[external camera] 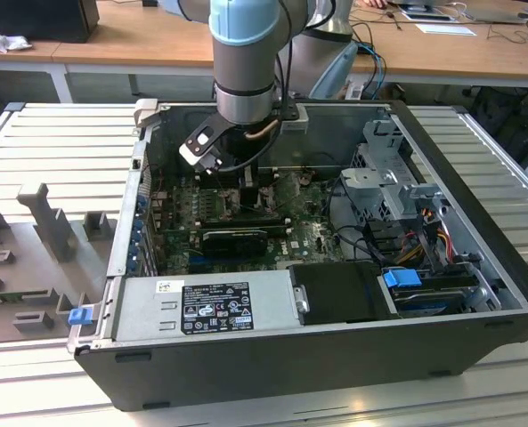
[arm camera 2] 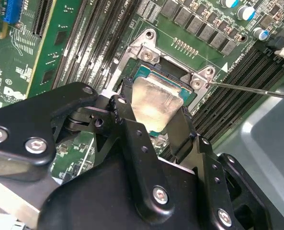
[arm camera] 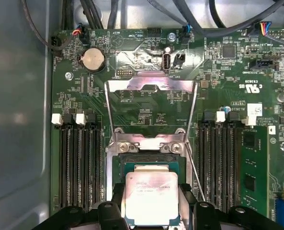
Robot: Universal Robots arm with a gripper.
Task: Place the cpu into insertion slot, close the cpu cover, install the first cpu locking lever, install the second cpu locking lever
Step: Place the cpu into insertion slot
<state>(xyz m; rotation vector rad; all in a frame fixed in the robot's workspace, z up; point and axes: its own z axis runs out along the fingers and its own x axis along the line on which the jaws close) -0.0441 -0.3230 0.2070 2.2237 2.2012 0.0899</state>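
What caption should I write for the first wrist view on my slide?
Fingers hold the cpu over the slot, cover open.

I count one cpu [arm camera: 151,199], one insertion slot [arm camera: 149,160], one cpu cover [arm camera: 151,85], one round coin battery [arm camera: 92,59], two banks of black memory slots [arm camera: 82,163], one computer case [external camera: 317,356], and my one gripper [arm camera 2: 153,108] with two fingers [arm camera 2: 126,105].

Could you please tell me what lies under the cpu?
The insertion slot: its dark rim shows beyond the cpu, which the gripper holds; the pin field is covered.
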